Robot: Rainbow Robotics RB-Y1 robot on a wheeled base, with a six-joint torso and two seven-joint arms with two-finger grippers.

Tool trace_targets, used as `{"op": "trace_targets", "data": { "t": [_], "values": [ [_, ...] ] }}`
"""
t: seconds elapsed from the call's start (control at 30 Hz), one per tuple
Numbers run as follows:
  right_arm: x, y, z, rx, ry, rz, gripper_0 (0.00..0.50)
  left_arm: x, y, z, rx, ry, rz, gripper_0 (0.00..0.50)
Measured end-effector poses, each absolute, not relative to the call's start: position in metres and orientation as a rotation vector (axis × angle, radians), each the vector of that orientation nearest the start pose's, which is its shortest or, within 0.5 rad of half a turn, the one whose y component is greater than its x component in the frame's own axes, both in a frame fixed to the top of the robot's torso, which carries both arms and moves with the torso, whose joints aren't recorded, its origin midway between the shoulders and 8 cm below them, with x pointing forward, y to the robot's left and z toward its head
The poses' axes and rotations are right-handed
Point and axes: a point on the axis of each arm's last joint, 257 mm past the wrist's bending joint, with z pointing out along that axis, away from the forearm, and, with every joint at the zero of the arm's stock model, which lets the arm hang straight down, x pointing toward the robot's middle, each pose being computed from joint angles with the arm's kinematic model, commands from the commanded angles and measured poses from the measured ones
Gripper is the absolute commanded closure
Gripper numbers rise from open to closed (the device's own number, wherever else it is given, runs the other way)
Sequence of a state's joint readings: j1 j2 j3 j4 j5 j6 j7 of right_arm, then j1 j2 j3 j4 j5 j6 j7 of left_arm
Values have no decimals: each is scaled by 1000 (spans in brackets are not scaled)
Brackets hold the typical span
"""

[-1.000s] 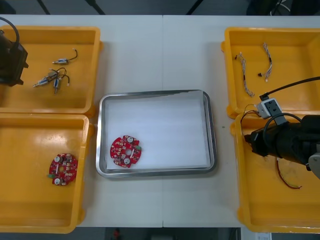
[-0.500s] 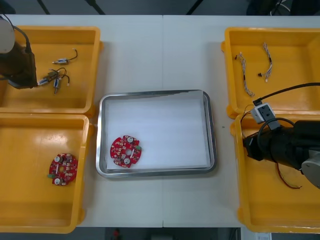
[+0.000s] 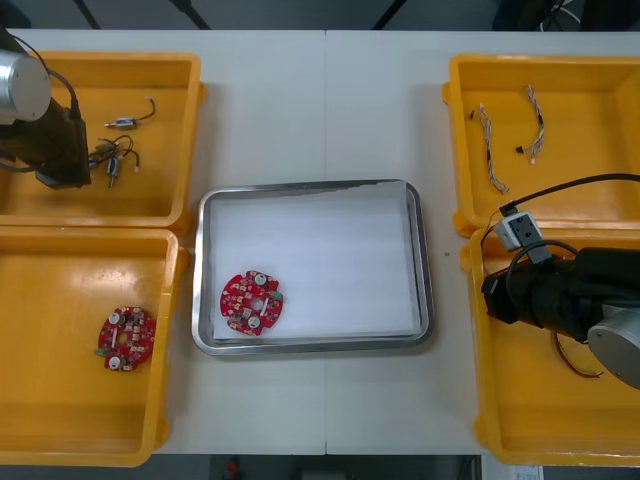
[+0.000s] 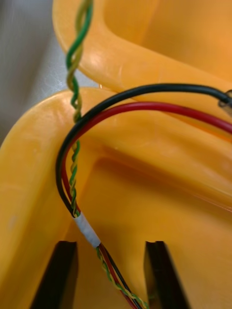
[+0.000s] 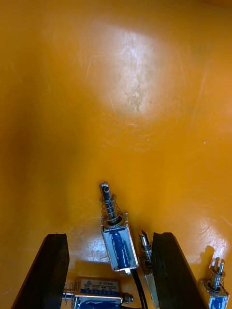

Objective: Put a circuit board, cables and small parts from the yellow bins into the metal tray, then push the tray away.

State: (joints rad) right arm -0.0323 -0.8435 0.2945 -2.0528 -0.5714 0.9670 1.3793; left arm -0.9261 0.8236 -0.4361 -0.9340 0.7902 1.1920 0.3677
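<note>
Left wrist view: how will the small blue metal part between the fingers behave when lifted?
Between the left gripper's fingers, the small blue metal part looks rigid and probably heavy for its size. Its black lead runs among neighbouring parts and may drag them. The right gripper hovers over the near right yellow bin.

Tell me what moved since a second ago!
The left gripper slid across the far left bin; its open fingers now stand either side of a small metal part. The right gripper, open, crept slightly toward the tray over the near right bin. Tray and circuit boards stayed put.
</note>
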Motion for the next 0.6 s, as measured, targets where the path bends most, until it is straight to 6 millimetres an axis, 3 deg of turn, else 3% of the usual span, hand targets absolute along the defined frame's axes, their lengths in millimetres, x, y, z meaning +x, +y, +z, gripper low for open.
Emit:
{"op": "trace_targets", "data": {
  "t": [0.03,0.07,0.1,0.6],
  "values": [
    [441,-254,-277,-505,2306,53,362,609,410,-199,-2096,1622,-469,0],
    [441,-253,-277,-507,2307,54,455,610,409,-200,-2090,1623,-470,0],
    [441,-253,-278,-508,2308,54,499,611,409,-202,-2083,1626,-468,0],
    [444,-258,-276,-516,2296,21,500,610,408,-209,-2064,1646,-441,0]
  ]
}}
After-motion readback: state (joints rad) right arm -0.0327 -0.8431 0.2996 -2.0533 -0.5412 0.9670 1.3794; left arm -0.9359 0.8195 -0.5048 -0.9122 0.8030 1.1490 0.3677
